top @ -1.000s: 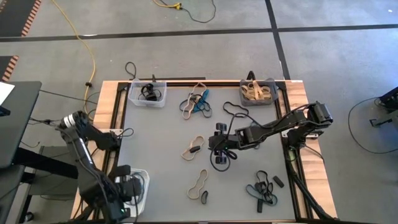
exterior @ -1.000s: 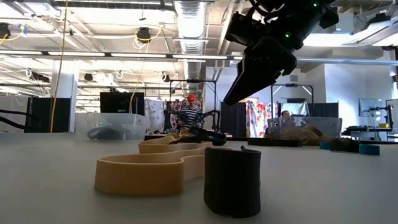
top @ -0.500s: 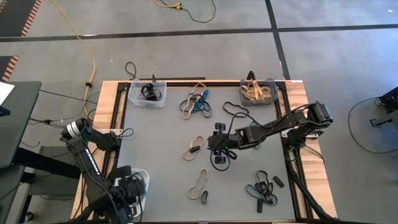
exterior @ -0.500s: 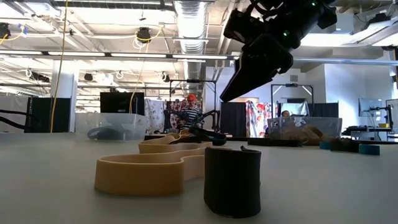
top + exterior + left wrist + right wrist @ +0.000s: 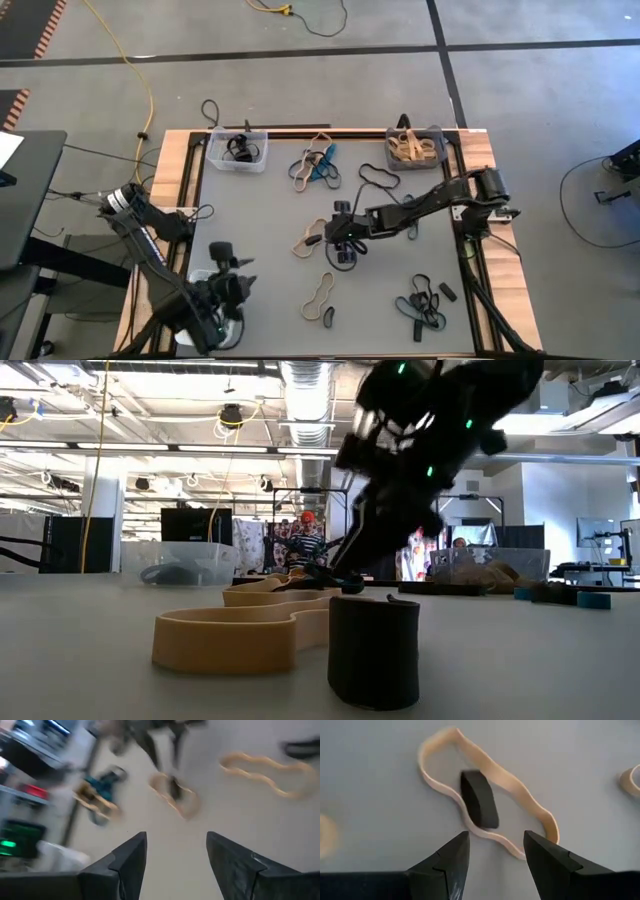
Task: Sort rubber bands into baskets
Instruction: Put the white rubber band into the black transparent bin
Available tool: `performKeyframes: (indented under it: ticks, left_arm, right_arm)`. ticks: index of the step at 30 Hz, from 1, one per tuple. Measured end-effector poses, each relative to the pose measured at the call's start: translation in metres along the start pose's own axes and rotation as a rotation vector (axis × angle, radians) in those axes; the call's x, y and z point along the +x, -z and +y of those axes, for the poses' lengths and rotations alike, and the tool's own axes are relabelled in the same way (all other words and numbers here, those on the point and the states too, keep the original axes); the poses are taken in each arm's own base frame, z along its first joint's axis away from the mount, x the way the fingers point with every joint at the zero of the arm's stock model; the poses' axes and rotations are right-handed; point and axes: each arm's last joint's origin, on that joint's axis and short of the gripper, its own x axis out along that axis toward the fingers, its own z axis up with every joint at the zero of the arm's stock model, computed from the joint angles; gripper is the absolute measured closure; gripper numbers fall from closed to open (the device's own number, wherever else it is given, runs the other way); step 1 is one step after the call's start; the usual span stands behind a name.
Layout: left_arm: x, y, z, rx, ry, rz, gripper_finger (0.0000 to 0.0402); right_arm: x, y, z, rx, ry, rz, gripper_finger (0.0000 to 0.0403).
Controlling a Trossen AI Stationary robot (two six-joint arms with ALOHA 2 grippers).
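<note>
A tan rubber band [image 5: 485,825] lies flat mid-table, and a black band [image 5: 479,799] stands on its edge inside that loop. My right gripper [image 5: 495,855] hangs open just above and beside them [image 5: 338,246], touching neither. My left gripper [image 5: 175,855] is open and empty above the near-left of the table [image 5: 232,260], beside the white basket [image 5: 200,280]. The clear basket [image 5: 238,150] at the far left holds black bands. The dark grey basket [image 5: 415,147] at the far right holds tan ones.
Loose bands lie about: a teal, tan and black pile [image 5: 315,165], a black loop [image 5: 378,178], a tan band [image 5: 320,293] beside a small black one [image 5: 329,316], and a teal-black cluster [image 5: 420,305]. A yellow cable [image 5: 145,100] runs over the floor beyond the table.
My left gripper has risen from over the white basket and swung toward the table's middle. My right gripper has gone down and toward the table's left edge, nearing the tan band with the black one inside it. No band has moved.
</note>
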Motion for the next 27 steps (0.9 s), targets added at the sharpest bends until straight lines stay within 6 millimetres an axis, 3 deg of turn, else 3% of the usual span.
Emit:
performKeyframes:
  ticks: [6,15,21,24,27]
  left_arm:
    - [0.043,0.001,0.005,0.053,-0.123,0.010,0.0205]
    - [0.116,0.028,0.011,0.041,-0.211,0.109,0.0205]
    - [0.149,0.028,0.019,0.003,-0.222,0.103,0.0205]
    - [0.160,0.022,0.023,-0.018,-0.224,0.082,0.0205]
    - [0.169,0.015,0.027,-0.041,-0.222,0.048,0.0205]
  right_arm:
    - [0.020,0.005,-0.007,-0.043,0.025,-0.023,0.0186]
    - [0.022,0.012,-0.017,0.004,-0.016,0.035,0.0186]
    - [0.022,0.017,-0.023,0.052,-0.106,0.069,0.0187]
    - [0.022,0.018,-0.023,0.039,-0.108,0.074,0.0205]
    - [0.022,0.019,-0.023,0.017,-0.111,0.083,0.0247]
